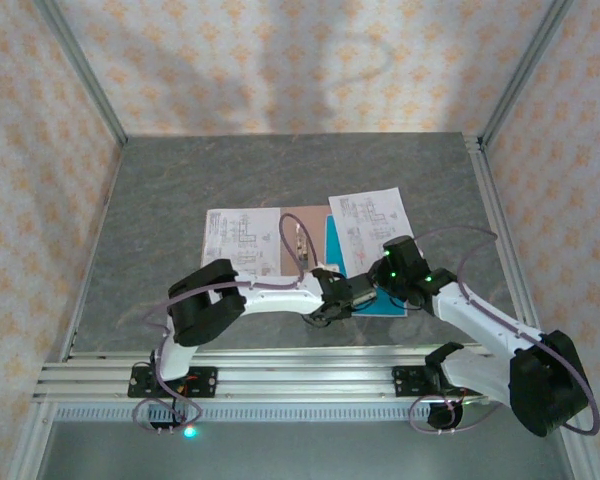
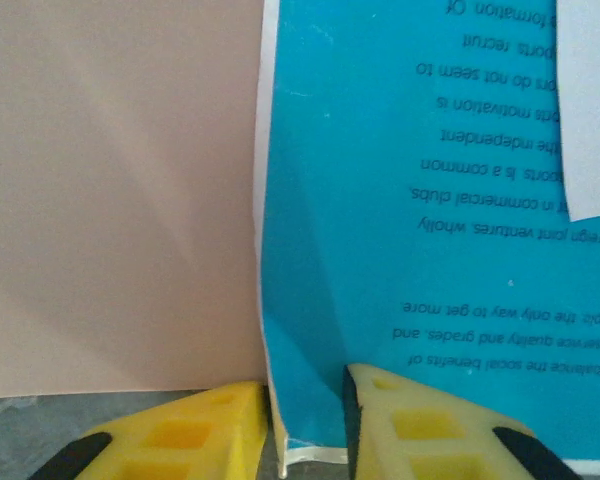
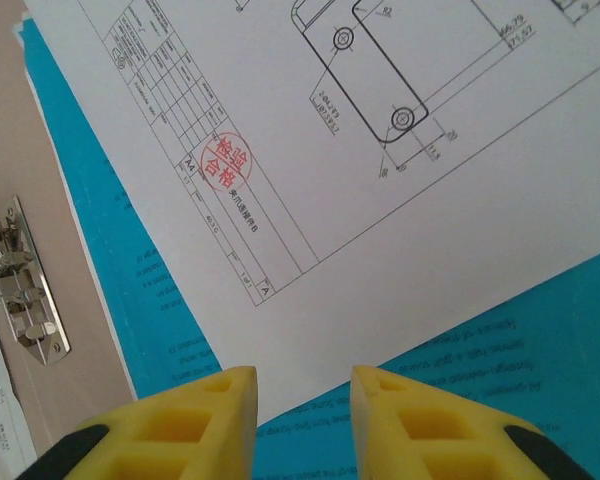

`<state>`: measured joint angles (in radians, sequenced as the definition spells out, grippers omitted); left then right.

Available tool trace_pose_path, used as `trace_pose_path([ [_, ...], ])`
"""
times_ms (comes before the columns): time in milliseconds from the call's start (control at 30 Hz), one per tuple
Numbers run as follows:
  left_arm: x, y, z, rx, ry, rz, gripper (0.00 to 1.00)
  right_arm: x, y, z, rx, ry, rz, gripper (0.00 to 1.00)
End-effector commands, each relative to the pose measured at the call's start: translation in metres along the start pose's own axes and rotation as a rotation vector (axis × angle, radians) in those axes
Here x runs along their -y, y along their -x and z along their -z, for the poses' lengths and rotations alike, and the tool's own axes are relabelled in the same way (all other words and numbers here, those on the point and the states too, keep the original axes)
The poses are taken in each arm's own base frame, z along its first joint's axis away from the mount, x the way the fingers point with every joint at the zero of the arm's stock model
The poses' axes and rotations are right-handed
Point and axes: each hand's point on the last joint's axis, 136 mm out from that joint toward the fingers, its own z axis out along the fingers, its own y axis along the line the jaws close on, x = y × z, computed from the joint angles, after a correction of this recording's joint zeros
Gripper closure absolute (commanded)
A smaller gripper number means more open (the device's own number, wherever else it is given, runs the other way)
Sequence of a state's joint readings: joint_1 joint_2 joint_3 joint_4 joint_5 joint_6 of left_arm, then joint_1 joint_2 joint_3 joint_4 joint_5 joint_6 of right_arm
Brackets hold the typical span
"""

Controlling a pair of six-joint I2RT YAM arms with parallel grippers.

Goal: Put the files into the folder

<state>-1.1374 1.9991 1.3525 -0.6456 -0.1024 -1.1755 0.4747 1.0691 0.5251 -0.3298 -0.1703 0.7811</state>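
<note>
Left claw stands partly open, straddling the teal sheet at its near corner — nothing clamped (likely placed to pinch that edge up). Right claw, partly open and empty, hovers over the drawing sheet. Folder lies open mid-tabletop — both sheets overlap its right side.

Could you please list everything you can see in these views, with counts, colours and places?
folder: one, pinkish-brown, lying open mid-table.
metal clip: one, silver, on the folder's inside.
white sheets: two plainly visible, with black line drawings; one left of the clip, the other tilted over the teal sheet.
teal sheet: one, teal-blue with printed text, right of the clip.
table: one, grey.
walls: cream with an orange pattern, around the table.
left gripper: one, yellow fingers apart, astride the teal sheet's near corner.
right gripper: one, yellow fingers apart, at the tilted white sheet's edge.
</note>
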Motion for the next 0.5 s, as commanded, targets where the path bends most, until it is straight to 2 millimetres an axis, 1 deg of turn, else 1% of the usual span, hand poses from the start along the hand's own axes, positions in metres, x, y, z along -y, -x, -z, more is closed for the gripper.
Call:
trace_pose_path([
  [0,-0.003,0.008,-0.001,0.034,0.037,-0.014,0.80,0.005,0.000,0.003,0.008,-0.009,-0.002,0.70],
  [167,-0.002,0.012,0.007,0.059,0.025,-0.008,1.00,0.005,0.000,0.003,0.009,-0.008,-0.005,0.70],
  [333,-0.005,0.019,0.022,0.092,-0.017,0.037,1.00,0.005,0.000,0.003,0.010,-0.004,-0.004,0.71],
  [367,-0.009,0.020,0.020,0.095,-0.016,0.048,1.00,0.004,0.000,0.003,0.010,-0.003,-0.004,0.71],
  [400,-0.009,0.024,0.029,0.103,-0.045,0.069,1.00,0.004,0.000,0.004,0.011,-0.003,-0.003,0.71],
  [467,-0.014,0.028,0.030,0.108,-0.079,0.109,1.00,0.003,0.001,0.004,0.011,0.001,0.000,0.71],
])
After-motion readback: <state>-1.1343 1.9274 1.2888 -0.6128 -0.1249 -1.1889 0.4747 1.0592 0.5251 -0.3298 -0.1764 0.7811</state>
